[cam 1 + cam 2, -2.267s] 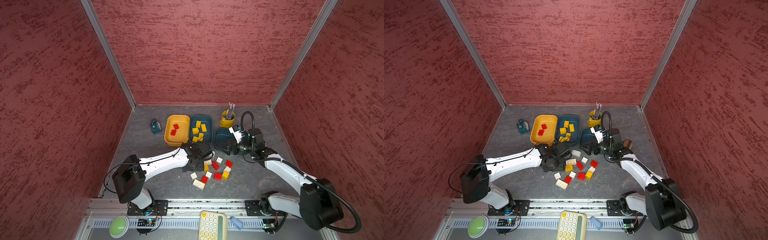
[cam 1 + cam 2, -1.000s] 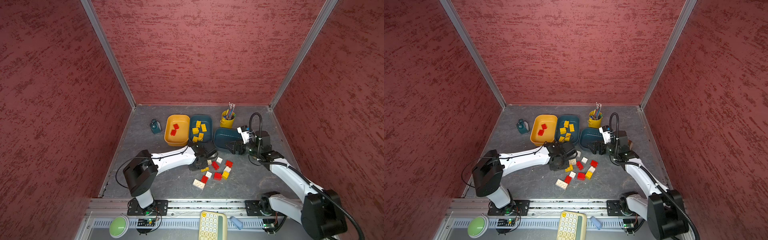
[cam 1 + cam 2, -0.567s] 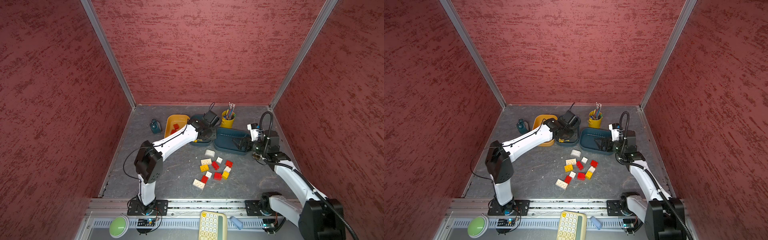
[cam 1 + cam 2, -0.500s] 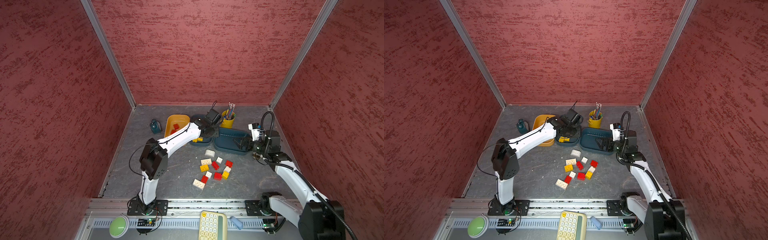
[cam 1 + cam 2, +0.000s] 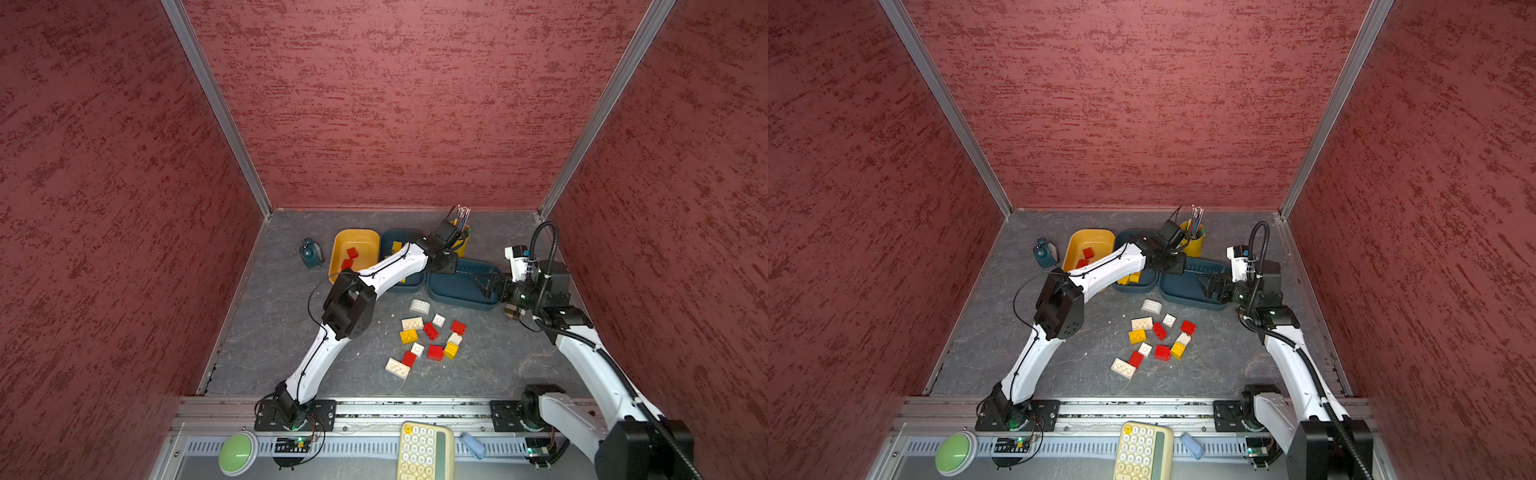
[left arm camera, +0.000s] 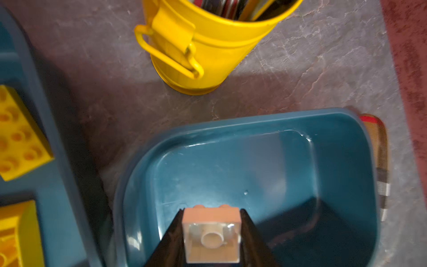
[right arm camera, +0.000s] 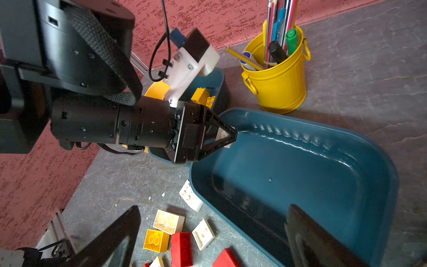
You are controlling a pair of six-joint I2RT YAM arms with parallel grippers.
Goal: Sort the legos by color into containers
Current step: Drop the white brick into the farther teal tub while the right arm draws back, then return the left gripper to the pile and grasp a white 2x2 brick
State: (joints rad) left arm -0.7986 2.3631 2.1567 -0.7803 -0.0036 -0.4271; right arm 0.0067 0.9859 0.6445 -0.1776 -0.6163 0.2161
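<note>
My left gripper is shut on a small white lego and holds it just above the floor of the empty right teal container, at its left end. From the right wrist view the same gripper pokes over that container. My right gripper stands open and holds nothing, well above the container's right end. In a top view the orange-yellow container holds red legos. The middle teal container holds yellow legos. Several loose red, yellow and white legos lie in front.
A yellow cup of pens stands just behind the right teal container, close to my left wrist. A small teal object sits left of the orange-yellow container. A checked object lies at the right container's end. A keypad rests beyond the front rail.
My left arm lifted from the loose pile with the white lego, swung to the back, then came right over the right teal container. My right gripper drew back to the right, still open.
</note>
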